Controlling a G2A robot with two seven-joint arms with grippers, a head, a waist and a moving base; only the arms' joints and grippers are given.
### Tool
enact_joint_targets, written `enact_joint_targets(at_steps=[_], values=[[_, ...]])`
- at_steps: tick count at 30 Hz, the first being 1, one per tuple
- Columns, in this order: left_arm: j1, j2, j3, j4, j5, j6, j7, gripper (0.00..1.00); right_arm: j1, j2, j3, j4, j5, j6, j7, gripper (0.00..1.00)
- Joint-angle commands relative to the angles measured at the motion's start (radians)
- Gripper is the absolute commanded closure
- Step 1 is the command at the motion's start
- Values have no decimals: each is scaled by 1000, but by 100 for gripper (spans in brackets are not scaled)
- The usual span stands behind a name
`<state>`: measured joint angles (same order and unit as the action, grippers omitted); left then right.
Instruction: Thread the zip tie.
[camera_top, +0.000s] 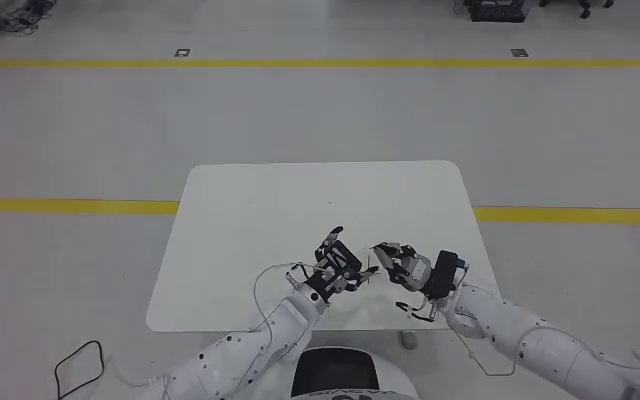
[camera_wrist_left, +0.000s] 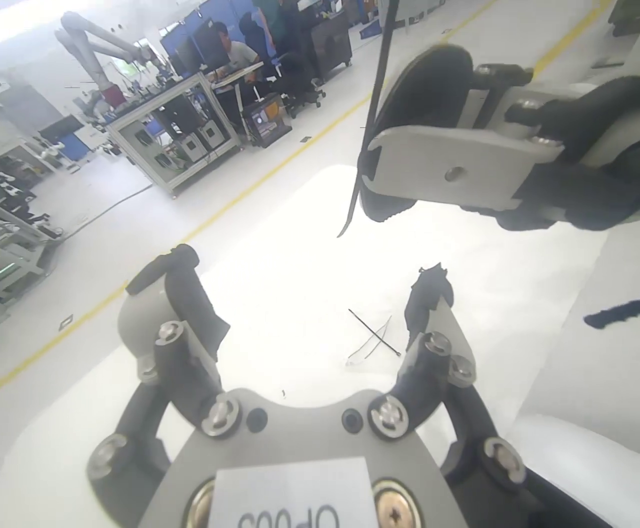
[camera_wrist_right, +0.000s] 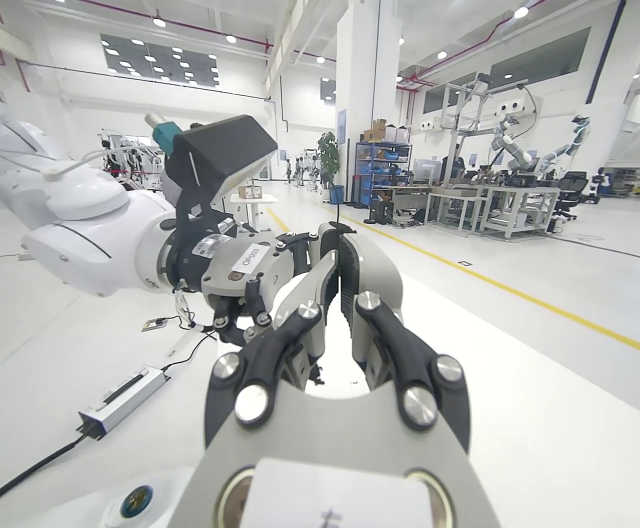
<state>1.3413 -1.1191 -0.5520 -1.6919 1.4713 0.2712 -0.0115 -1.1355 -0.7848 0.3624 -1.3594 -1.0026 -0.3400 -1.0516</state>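
My right gripper (camera_wrist_right: 340, 242) is shut on a thin black zip tie (camera_wrist_right: 338, 215), whose end sticks up past the fingertips. In the left wrist view the same zip tie (camera_wrist_left: 376, 85) runs through the right gripper (camera_wrist_left: 372, 150), and its pointed tail hangs free below. My left gripper (camera_wrist_left: 300, 285) is open with nothing between its fingers, just below and apart from that tail. In the top view the left gripper (camera_top: 343, 263) and right gripper (camera_top: 388, 257) face each other above the near part of the white table (camera_top: 300, 200).
Beneath the grippers a second black zip tie (camera_wrist_left: 374, 331) lies on the table, crossed with a clear one (camera_wrist_left: 367, 350). Yellow floor lines run beyond the table, and workbenches stand far off. On the floor sits a power brick (camera_wrist_right: 122, 395) with a cable.
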Motion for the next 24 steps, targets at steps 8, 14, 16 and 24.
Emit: enact_joint_targets(at_steps=[8, 14, 16, 24], values=[[3, -2, -3, 8, 22, 4, 8, 0, -16, -5, 22, -18, 33, 7, 42, 100], [12, -13, 4, 20, 96, 53, 2, 0, -44, -15, 67, -30, 69, 0, 88, 100], [12, -18, 7, 22, 99, 52, 3, 0, -51, -18, 77, -34, 67, 0, 95, 100], [11, -18, 5, 24, 97, 38, 9, 0, -51, -18, 77, -34, 67, 0, 95, 100]])
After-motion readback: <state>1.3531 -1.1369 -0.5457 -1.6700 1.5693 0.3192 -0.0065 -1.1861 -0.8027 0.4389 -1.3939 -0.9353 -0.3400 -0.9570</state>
